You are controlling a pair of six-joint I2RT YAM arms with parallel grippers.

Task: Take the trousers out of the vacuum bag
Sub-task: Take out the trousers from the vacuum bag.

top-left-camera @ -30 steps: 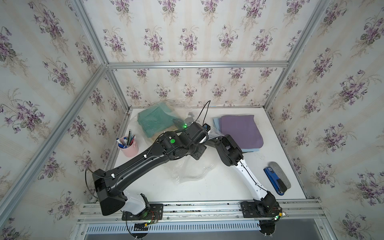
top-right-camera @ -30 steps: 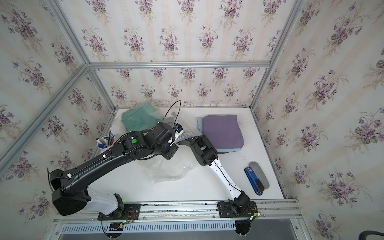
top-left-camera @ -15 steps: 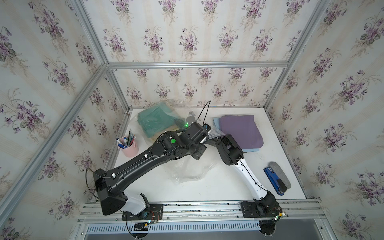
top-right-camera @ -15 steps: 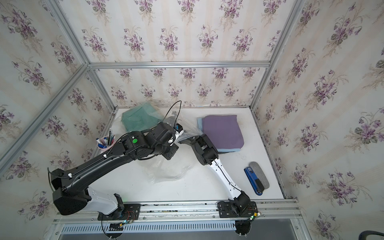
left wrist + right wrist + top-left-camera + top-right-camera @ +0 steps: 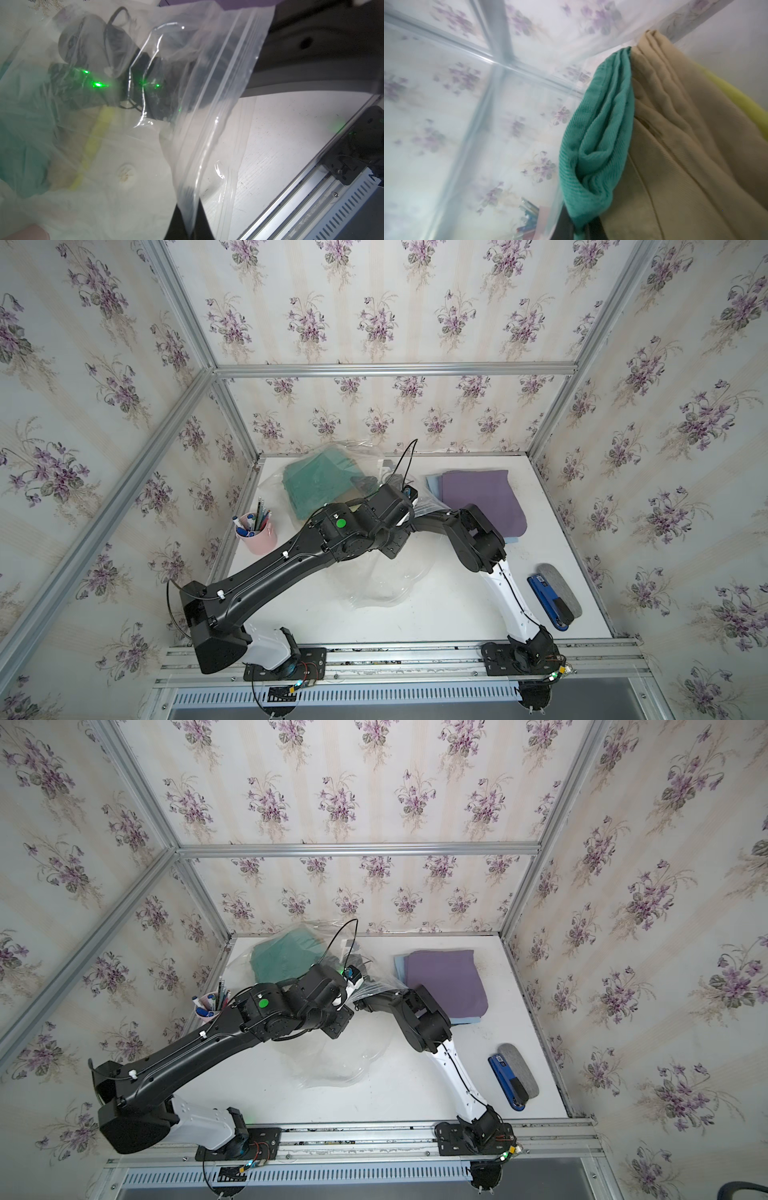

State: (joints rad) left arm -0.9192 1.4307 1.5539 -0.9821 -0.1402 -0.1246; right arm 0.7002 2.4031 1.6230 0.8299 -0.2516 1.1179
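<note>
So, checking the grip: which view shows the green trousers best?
The right wrist view: the green trousers sit close up, pinched in the right gripper. Both top views show only a green patch inside the bag; the left wrist view, a blur behind plastic.

Left arm (image 5: 266,572): elbow folded back beside its base, long black forearm reaching to the worktop's middle.
Left gripper (image 5: 188,209): jaws closed, pinching the zip edge of the vacuum bag (image 5: 209,99).
Right arm (image 5: 453,1073): white link rising from its base, elbow bent, forearm pointing toward the left arm's wrist.
Right gripper (image 5: 579,226): jaws closed on a fold of the teal trousers (image 5: 596,135).
The 2 arms: wrists close together, left above right in both top views.
</note>
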